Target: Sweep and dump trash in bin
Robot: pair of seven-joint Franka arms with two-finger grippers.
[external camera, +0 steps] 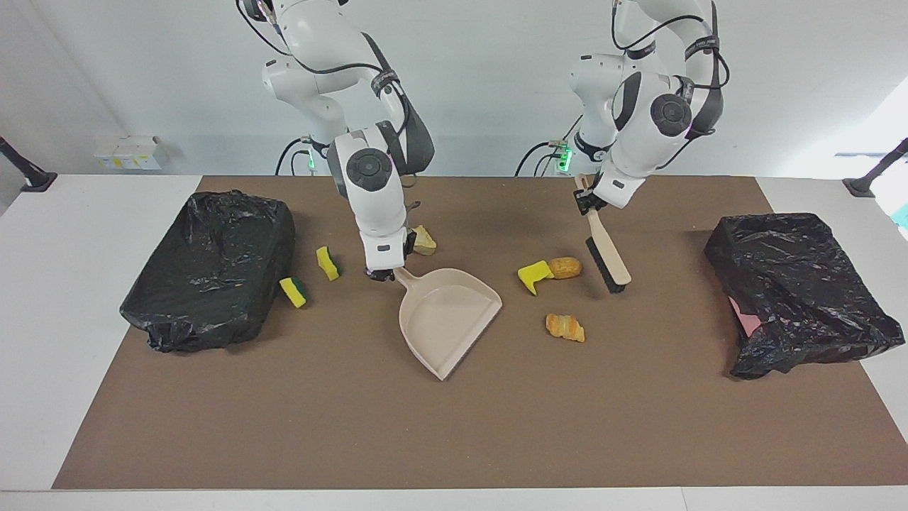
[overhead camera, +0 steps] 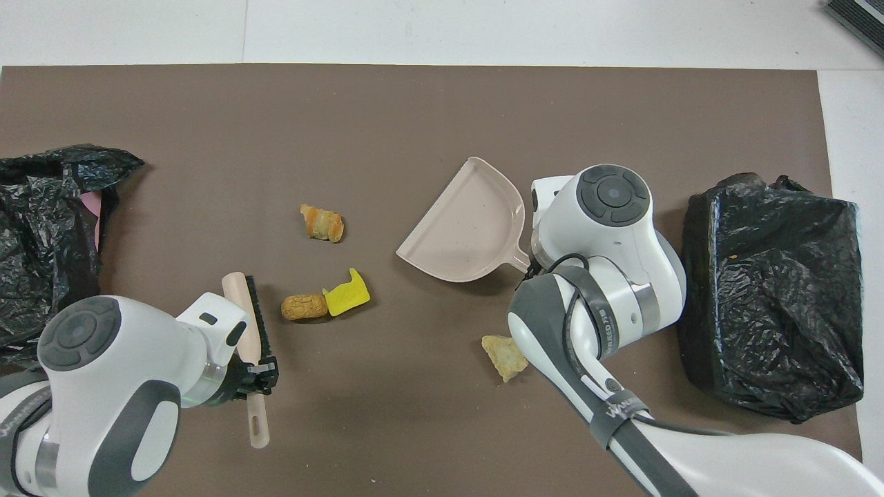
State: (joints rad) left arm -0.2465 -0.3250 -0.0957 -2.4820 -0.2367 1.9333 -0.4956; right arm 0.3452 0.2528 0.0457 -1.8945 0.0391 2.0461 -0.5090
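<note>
My left gripper [external camera: 586,206] is shut on the handle of a beige brush [external camera: 608,255], [overhead camera: 248,331], which hangs tilted above the mat with its bristles off the surface. Beside the brush head lie a tan lump [external camera: 565,267] touching a yellow sponge piece [external camera: 533,275], and a croissant-like lump [external camera: 565,327] lies farther from the robots. My right gripper [external camera: 381,273] is shut on the handle of the beige dustpan [external camera: 447,319], which rests on the mat with its mouth toward that trash. Another pastry lump [external camera: 424,241] and two green-backed sponges [external camera: 328,262], [external camera: 293,292] lie by the right arm.
A black-bagged bin [external camera: 213,270] stands at the right arm's end of the brown mat [external camera: 454,426]. A second black-bagged bin [external camera: 794,284] stands at the left arm's end. Small crumbs dot the mat near the robots.
</note>
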